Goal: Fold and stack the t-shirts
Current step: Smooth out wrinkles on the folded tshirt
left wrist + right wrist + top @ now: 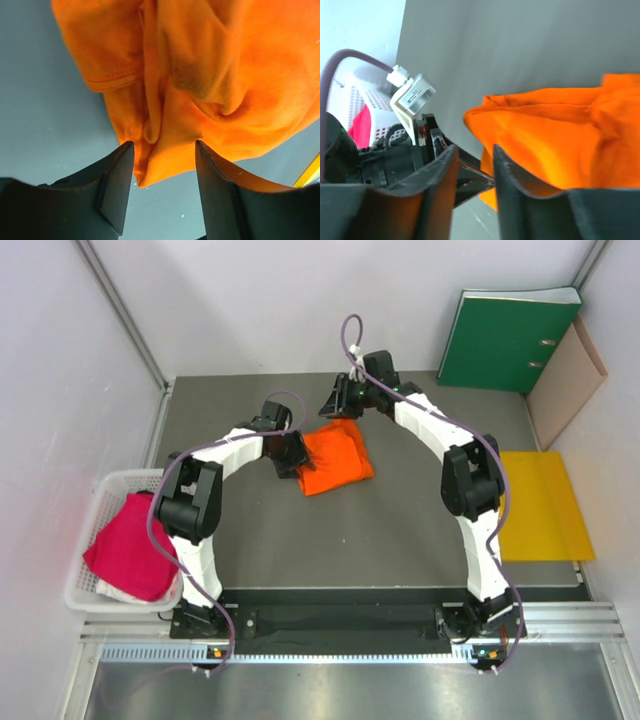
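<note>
From above, the left gripper (290, 452) and right gripper (335, 400) are seen at the orange t-shirt (335, 462) on the table (400, 530); the magenta t-shirt (130, 545) is draped in the basket (100, 495). Left wrist: an orange corner is straddled by half-spread jaws, and it is not clamped. Right wrist: the jaws are narrowed on nothing, with the shirt just beside them.

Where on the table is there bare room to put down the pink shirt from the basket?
The widest bare mat lies between the left arm and right arm, nearer than the orange shirt. The back left corner is free too. It's crowded around the orange shirt, where the left fingers and right fingers sit; the envelope covers the right edge.
</note>
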{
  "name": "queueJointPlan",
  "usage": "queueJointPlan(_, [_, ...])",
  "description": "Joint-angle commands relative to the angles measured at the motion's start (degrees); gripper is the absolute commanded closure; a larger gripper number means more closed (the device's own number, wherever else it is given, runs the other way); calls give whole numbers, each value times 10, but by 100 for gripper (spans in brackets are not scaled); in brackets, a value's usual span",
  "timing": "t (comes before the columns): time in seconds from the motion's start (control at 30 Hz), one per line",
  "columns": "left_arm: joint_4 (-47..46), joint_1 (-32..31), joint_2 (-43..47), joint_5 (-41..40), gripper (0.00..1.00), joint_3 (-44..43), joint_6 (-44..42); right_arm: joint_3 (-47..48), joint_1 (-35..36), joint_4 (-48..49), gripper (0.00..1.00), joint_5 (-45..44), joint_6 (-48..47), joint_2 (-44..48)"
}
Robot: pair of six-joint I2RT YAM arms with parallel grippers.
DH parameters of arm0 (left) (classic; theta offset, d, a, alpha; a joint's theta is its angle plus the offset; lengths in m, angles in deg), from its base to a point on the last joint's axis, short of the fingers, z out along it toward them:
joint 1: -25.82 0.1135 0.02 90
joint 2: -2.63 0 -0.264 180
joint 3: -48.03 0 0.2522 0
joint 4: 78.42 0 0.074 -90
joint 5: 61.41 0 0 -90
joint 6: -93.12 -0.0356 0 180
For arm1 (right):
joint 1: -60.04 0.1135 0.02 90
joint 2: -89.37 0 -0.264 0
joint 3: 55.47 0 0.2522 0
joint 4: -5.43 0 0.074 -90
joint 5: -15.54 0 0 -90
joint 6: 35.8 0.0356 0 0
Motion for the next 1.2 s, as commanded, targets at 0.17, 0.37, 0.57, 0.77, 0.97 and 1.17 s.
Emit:
queueJointPlan(0.17, [-10, 5, -13, -12, 47, -36, -7, 38, 26, 15, 85, 65, 37, -87])
queueJointPlan(0.37, [-26, 5, -47, 8, 73, -60, -4, 36, 28, -2, 85, 53, 35, -114])
queueJointPlan(0.57, [-10, 5, -49, 11, 100, -62, -4, 33, 28, -22, 85, 33, 27, -125])
queueJointPlan(0.77, [30, 9, -8, 22, 100, -46, 17, 26, 27, -26, 85, 20, 27, -128])
queueJointPlan(0.97, [47, 8, 41, 42, 100, -4, 39, 19, 28, -24, 85, 15, 27, -129])
queueJointPlan(1.17, [44, 8, 65, 76, 100, 65, 54, 14, 28, -22, 84, 13, 27, -129])
